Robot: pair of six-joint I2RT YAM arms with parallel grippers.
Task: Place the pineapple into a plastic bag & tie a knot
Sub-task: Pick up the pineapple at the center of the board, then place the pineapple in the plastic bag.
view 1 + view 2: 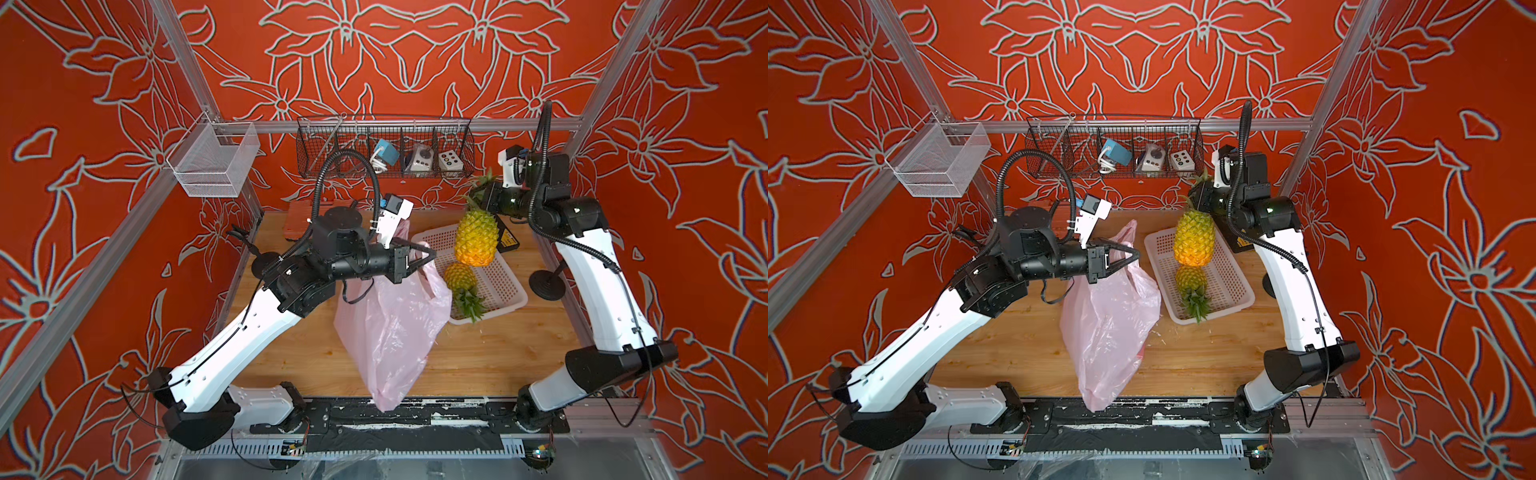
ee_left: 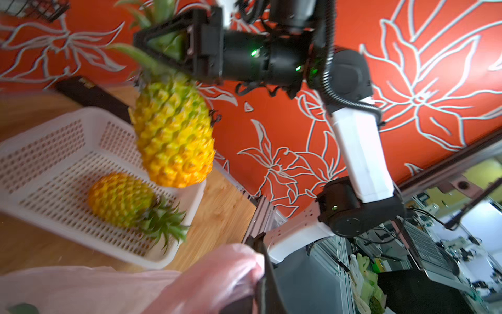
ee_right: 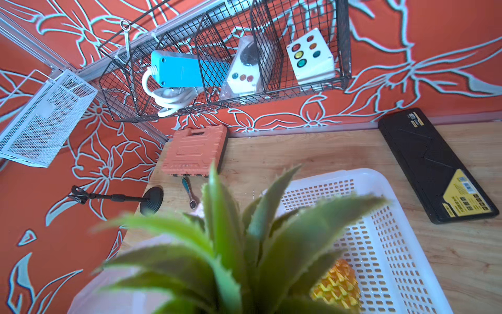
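My left gripper (image 1: 432, 254) (image 1: 1136, 257) (image 2: 256, 240) is shut on a handle of the pale-pink plastic bag (image 1: 390, 332) (image 1: 1104, 328) (image 2: 212, 277). It holds the bag up over the table's middle, and the bag hangs down towards the front edge. My right gripper (image 1: 484, 195) (image 1: 1200, 195) (image 2: 141, 40) is shut on the green crown (image 3: 231, 244) of a pineapple (image 1: 477, 239) (image 1: 1194, 241) (image 2: 173, 136). The fruit hangs upright above the white basket (image 1: 505, 299) (image 2: 40, 152). The leaves hide that gripper's fingers in the right wrist view. No knot is tied yet.
A second pineapple (image 1: 460, 277) (image 3: 336, 285) lies in the basket. At the back lie an orange tool case (image 3: 194, 152), a small spoon-like tool (image 3: 188, 191) and a black flat case (image 3: 434, 168). Round-base stands (image 1: 546, 284) (image 3: 150, 199) flank the table. A wire rack (image 1: 386, 149) hangs behind.
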